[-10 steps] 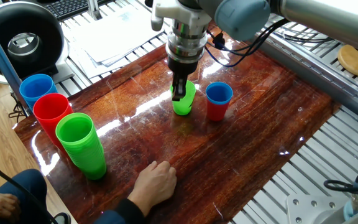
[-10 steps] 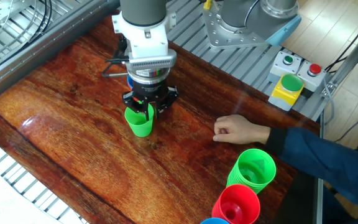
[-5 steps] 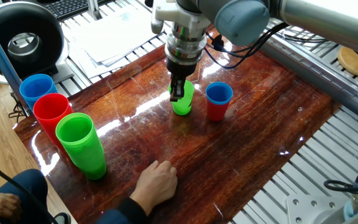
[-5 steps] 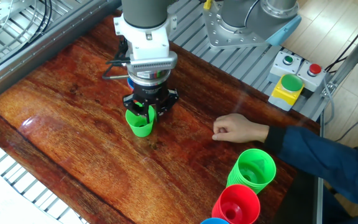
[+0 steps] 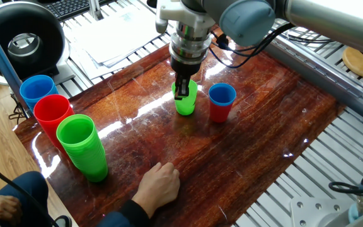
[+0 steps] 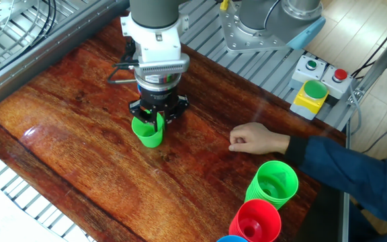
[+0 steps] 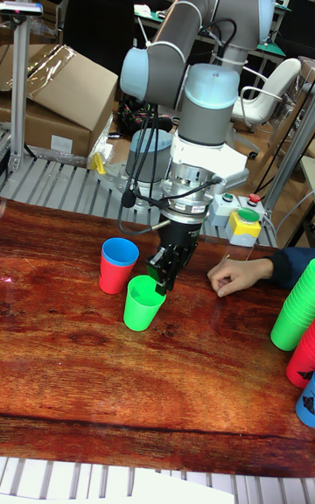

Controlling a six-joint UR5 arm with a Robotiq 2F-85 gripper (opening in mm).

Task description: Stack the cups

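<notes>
A light green cup (image 5: 185, 104) (image 6: 148, 133) (image 7: 142, 304) stands near the middle of the wooden table (image 5: 244, 157). My gripper (image 5: 181, 94) (image 6: 154, 122) (image 7: 163, 279) comes down from above and is shut on the cup's rim, one finger inside and one outside. Whether the cup's base touches the table I cannot tell. Just to its right in one fixed view, a blue cup (image 5: 222, 94) (image 7: 119, 253) sits nested in a red cup (image 5: 218, 113) (image 7: 112, 281). In the other fixed view the arm hides that pair.
Tall stacks of blue (image 5: 37, 91), red (image 5: 52, 112) and green cups (image 5: 80, 145) stand at the table's left end. A person's hand (image 5: 158, 184) (image 6: 255, 140) rests on the table near the front edge. A button box (image 6: 313, 86) sits beyond the table.
The gripper and the green cup have shifted by a few pixels; the person's hand and the other cups have not moved.
</notes>
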